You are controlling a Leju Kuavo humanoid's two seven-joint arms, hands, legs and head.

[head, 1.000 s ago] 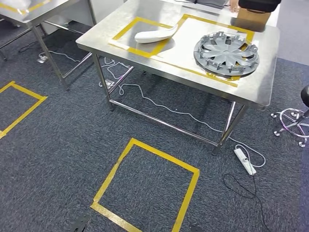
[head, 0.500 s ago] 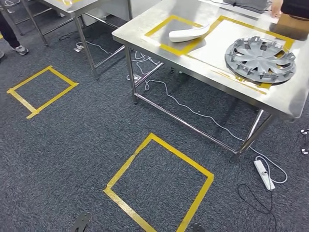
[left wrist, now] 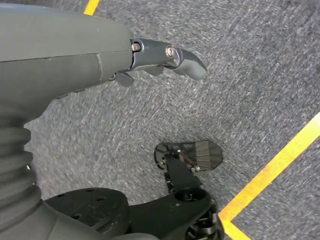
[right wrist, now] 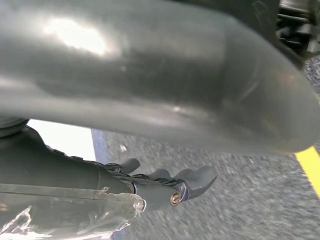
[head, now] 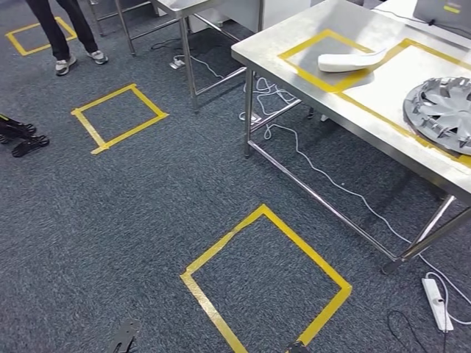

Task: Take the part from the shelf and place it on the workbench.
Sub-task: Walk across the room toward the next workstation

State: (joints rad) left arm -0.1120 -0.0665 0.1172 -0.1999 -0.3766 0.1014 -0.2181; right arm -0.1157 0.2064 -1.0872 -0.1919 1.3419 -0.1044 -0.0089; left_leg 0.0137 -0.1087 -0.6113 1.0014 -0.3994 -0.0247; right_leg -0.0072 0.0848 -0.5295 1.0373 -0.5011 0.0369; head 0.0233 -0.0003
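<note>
The steel workbench (head: pixel 266 53) stands at the right of the head view. A long white curved part (head: pixel 349 61) lies on it inside a yellow taped frame. A grey wheel cover (head: pixel 441 110) lies further right, cut by the picture's edge. My left hand (left wrist: pixel 113 55) hangs over the dark carpet with its fingers (left wrist: pixel 181 59) stretched out and nothing in them. My right hand (right wrist: pixel 158 187) also hangs low, fingers straight and empty, with its thick grey thumb (right wrist: pixel 170 75) blurred close to the camera.
A yellow taped square (head: pixel 266 279) marks the carpet just ahead, another one (head: pixel 119 116) lies further left. A person's legs (head: pixel 61 29) stand at the far left. A second steel table (head: pixel 183 7) is behind. A power strip (head: pixel 436 301) and cables lie under the bench.
The camera has swung to the left: the workbench has slid toward the right edge, and the person's legs and another taped square have come into view.
</note>
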